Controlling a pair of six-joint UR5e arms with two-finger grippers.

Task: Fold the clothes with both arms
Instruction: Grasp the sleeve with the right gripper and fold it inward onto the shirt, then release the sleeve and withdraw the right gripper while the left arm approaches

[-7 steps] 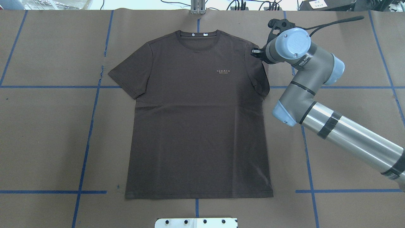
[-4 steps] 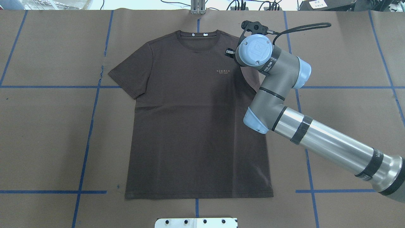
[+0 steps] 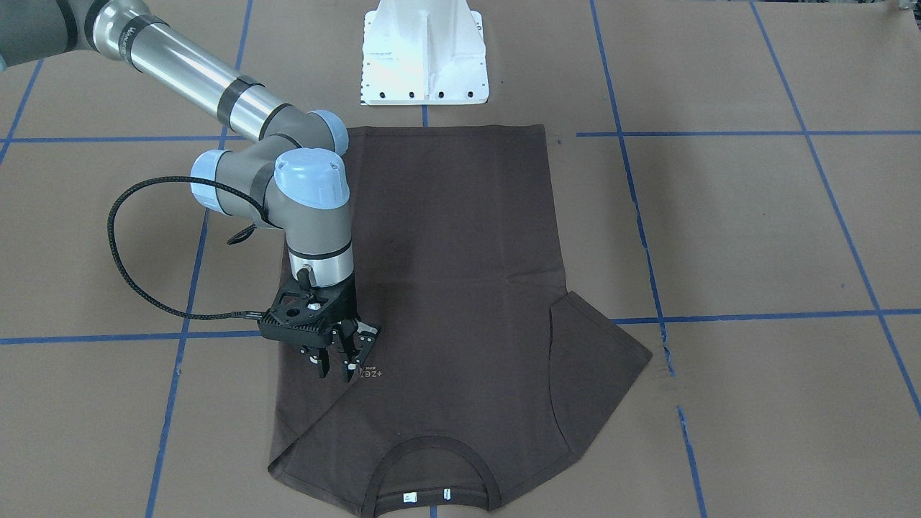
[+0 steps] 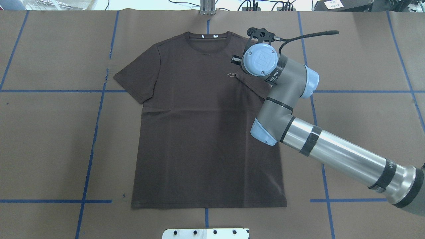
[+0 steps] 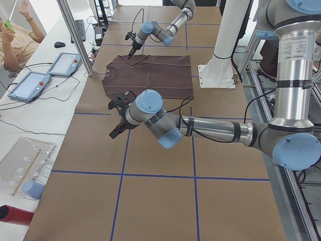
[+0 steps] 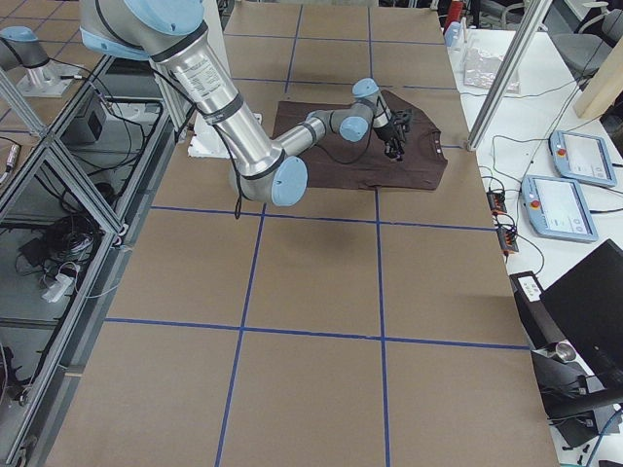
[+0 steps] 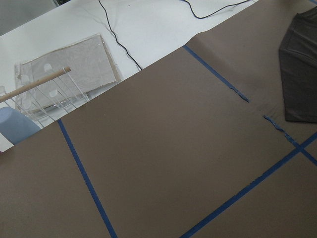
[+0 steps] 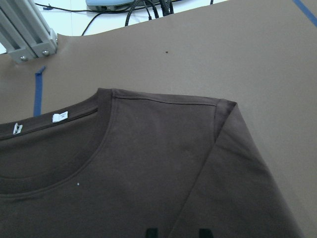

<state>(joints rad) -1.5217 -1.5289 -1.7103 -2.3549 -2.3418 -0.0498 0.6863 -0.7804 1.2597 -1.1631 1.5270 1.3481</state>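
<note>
My right pincer (image 3: 337, 371) is releasing a sleeve of the brown T-shirt (image 3: 460, 252) over its chest logo (image 3: 370, 374); only "+ZE" reads. The neck labels (image 3: 411, 496) are illegible. Whether my left pincer (image 5: 116, 129) is spread, I cannot tell.

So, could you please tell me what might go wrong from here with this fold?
1. The right claw is releasing the sleeve tip it has laid across the T-shirt chest. If it lifts before fully letting go, the sleeve may flip back or bunch.
2. The left claw hangs over bare paper, away from the shirt. Nothing pins the far side, so further pulling could drag the whole shirt askew.
</note>
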